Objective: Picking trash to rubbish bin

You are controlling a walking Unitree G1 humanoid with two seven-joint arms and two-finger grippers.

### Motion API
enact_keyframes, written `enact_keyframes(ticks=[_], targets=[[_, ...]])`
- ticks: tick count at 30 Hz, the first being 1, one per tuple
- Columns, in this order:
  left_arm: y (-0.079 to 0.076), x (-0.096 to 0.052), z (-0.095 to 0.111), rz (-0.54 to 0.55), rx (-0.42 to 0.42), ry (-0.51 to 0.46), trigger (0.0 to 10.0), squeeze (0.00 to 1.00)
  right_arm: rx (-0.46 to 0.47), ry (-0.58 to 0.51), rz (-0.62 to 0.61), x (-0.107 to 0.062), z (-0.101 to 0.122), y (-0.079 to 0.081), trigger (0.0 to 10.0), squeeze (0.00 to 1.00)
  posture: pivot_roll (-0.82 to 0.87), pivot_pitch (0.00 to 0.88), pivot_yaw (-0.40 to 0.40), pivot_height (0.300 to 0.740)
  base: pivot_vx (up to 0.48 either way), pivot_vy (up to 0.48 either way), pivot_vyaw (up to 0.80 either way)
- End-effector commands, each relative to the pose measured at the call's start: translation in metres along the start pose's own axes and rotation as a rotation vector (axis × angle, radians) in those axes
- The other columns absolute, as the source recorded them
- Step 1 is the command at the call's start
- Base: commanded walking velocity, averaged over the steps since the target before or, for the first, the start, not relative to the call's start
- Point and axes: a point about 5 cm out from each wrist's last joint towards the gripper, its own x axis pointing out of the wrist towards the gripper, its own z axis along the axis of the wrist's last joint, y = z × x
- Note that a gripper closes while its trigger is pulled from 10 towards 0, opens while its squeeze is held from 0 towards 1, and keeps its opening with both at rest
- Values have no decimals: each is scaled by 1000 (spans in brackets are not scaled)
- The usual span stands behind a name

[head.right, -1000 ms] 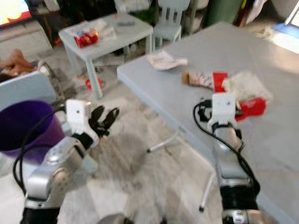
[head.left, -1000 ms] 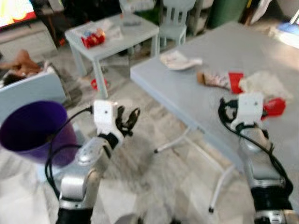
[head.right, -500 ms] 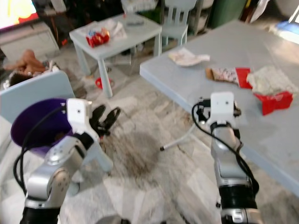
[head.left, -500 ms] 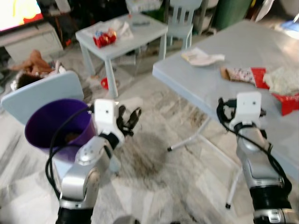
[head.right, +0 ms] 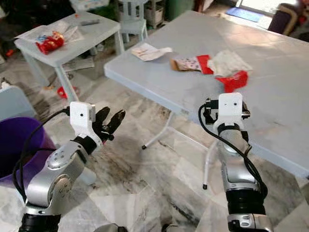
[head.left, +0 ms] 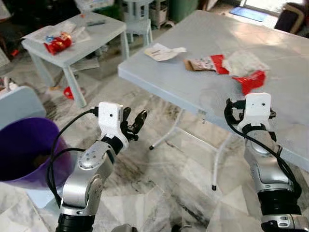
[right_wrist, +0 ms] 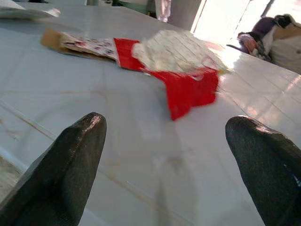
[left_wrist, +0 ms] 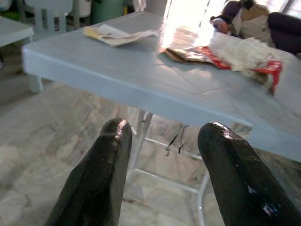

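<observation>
One purple bin [head.left: 26,150] at far left on a small pale-blue chair, round plastic, cut off by the frame edge; something brownish inside, too dim to identify. Behind it one small pale-blue side table [head.left: 96,36] carrying a red wrapper [head.left: 57,43] and a few papers.

Left claw [head.left: 136,123] hangs over the marble floor between the bin and the surface, fingers [left_wrist: 101,174] spread apart, holding nothing.

One large pale-blue surface [head.left: 159,75], flat plastic top on thin white metal legs. Trash on it, 4 pieces in a loose row running in from the left corner:
- crumpled white paper [head.left: 161,51] nearest the left corner
- flattened printed packet [head.left: 202,63], brown end, red end
- crumpled white tissue [head.left: 246,62], soft and wrinkled
- red wrapper scrap [head.left: 252,80] partly under the tissue; its full outline is hidden

Right claw [right_wrist: 162,160] sits low over the surface by its near edge, fingers [right_wrist: 70,169] wide apart, empty, red scrap just ahead and not touched. From the head views its fingers are hidden behind the white wrist housing.
</observation>
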Motion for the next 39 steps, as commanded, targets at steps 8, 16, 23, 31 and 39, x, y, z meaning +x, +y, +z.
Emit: enact_keyframes(ticks=[8,16,23,31,39], targets=[[2,-1,1,8,11,-9,10000,0,10,-18,9,2,4,3,10000,0,129,111,-25,740,0,0,-252],[2,-1,0,7,11,-8,10000,0,14,-21,13,1,4,4,10000,0,125,116,-24,740,69,0,0],[1,0,-2,13,7,-8,10000,0,14,-24,18,1,5,5,10000,0,117,117,-28,740,362,0,0],[0,0,-2,14,1,-12,10000,0,13,-28,20,2,6,5,10000,0,115,119,-31,740,394,0,0],[0,0,-2,12,2,-12,10000,0,12,-29,22,2,6,5,10000,0,115,119,-31,740,404,0,0]])
